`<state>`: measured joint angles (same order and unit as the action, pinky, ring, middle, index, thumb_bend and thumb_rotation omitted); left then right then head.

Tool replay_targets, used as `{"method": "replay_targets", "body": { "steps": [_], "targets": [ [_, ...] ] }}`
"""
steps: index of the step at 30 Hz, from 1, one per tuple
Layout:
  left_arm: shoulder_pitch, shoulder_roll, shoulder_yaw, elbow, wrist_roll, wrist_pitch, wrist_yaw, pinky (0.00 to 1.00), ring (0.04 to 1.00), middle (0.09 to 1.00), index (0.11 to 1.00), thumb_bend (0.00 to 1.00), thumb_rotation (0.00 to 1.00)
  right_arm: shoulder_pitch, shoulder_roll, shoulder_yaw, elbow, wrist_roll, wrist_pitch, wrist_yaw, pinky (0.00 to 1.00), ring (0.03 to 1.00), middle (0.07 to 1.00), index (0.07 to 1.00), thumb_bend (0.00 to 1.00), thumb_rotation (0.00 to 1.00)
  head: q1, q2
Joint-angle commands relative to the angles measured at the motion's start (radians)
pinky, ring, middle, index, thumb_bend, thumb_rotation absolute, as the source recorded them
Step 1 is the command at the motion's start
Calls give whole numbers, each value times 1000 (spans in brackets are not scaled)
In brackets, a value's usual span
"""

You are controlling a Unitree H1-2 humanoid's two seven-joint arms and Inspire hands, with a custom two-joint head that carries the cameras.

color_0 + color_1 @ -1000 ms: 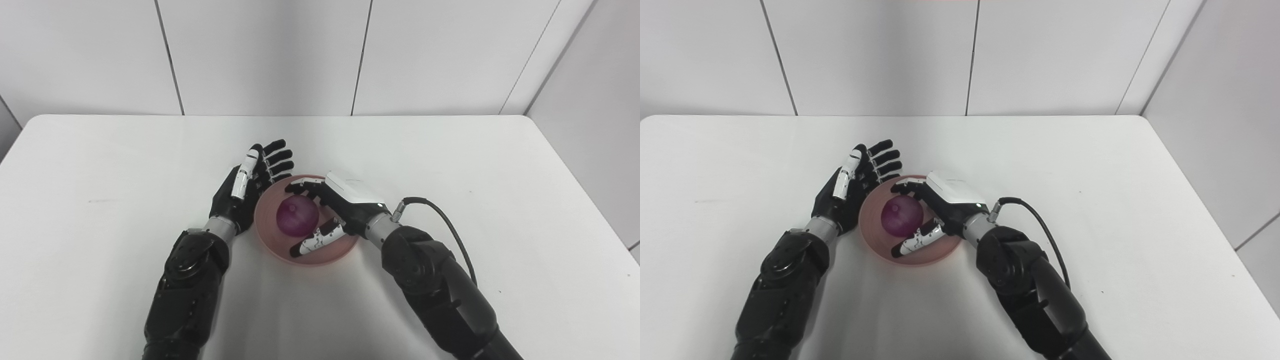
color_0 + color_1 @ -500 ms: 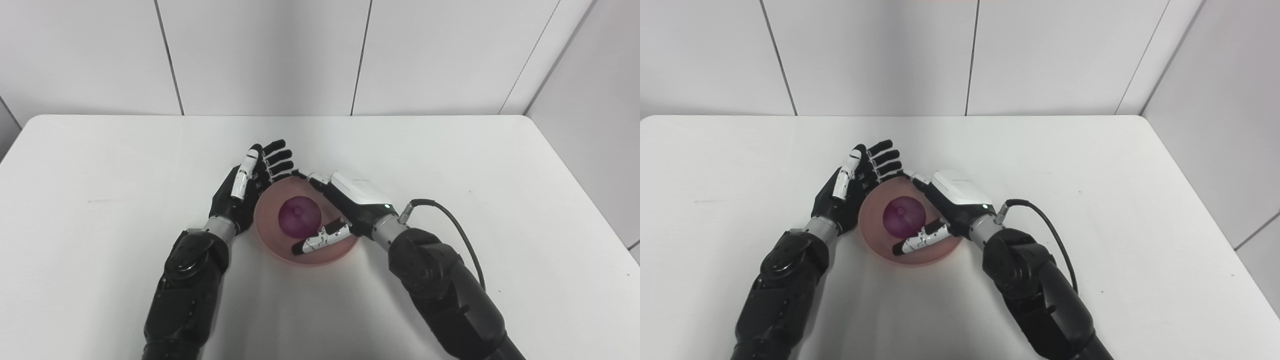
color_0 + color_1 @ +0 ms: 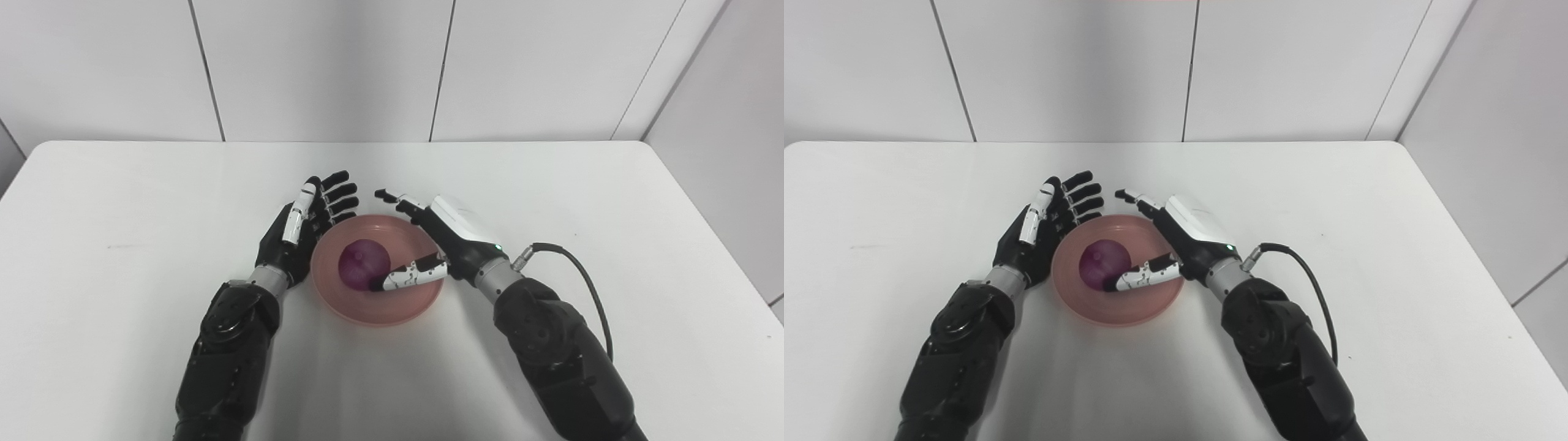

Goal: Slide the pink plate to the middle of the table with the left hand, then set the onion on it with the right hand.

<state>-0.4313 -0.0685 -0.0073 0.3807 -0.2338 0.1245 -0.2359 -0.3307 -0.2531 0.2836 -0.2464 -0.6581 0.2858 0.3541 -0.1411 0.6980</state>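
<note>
My right hand (image 3: 450,242) is open, fingers spread, holding nothing; my left hand (image 3: 303,229) is open too. The onion (image 3: 362,264) on the pink plate (image 3: 392,309) looks round, smooth and likely to roll, so I would hold its sides.

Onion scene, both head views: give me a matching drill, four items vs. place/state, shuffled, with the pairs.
Items:
1. onion
2. pink plate
3. left hand
4. right hand

States:
A. open, fingers up, beside the plate's left rim
B. on the white table, mid-table
C. lying in the plate
D. open, thumb reaching over the plate toward the onion

Pairs: 1-C, 2-B, 3-A, 4-D
</note>
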Motion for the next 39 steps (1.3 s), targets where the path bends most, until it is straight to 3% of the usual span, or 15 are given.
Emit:
{"method": "replay_targets", "body": {
  "steps": [1,7,14,17,21,22,24,25,27,30,35,39],
  "targets": [
    [-17,-2,3,0,-1,-11,0,783,815,815,787,357,1000,-20,-2,-37,-41,45,-63,-48,798,882,916,926,1000,484,1,1],
    [-16,-4,5,1,-2,-18,0,778,810,811,782,354,1000,11,2,-110,-26,132,-129,-133,823,896,932,936,1000,484,2,0],
    [-16,4,6,-1,-1,-20,-4,787,810,815,786,353,1000,62,17,-157,-25,157,-172,-236,738,882,928,937,986,522,4,-1],
    [-16,10,9,-10,2,-14,2,790,812,819,792,357,1000,90,24,-171,-33,145,-170,-276,763,890,932,935,963,541,3,-1],
    [-12,21,12,-17,3,-13,0,800,820,825,802,365,1000,126,23,-174,-54,60,-132,-318,912,836,892,920,948,698,6,-1],
    [-11,23,12,-17,4,-15,-1,805,823,828,805,372,1000,136,22,-177,-56,55,-133,-323,908,842,894,927,911,776,5,-1],
    [-9,28,13,-15,1,-18,-3,807,824,830,807,376,1000,153,24,-186,-55,52,-140,-335,910,850,898,934,887,831,5,-1],
    [-9,30,14,-14,-1,-19,-4,811,826,831,808,380,1000,161,26,-190,-54,53,-144,-342,899,856,901,936,842,921,5,-1],
    [-6,33,17,-16,0,-22,-2,810,826,832,809,384,1000,183,36,-207,-47,69,-152,-364,904,863,904,932,802,980,5,-2],
    [-3,36,21,-15,5,-28,3,808,825,832,806,391,1000,214,58,-239,-30,141,-170,-386,927,866,897,922,772,998,9,-2],
    [2,43,24,-18,10,-31,7,806,827,834,809,393,1000,258,91,-279,-20,278,-163,-376,990,990,936,944,775,1000,11,-1],
    [9,43,31,-12,10,-44,12,806,826,832,806,384,1000,287,114,-300,11,398,-221,-377,878,962,970,960,595,1000,14,-1]
  ]
}}
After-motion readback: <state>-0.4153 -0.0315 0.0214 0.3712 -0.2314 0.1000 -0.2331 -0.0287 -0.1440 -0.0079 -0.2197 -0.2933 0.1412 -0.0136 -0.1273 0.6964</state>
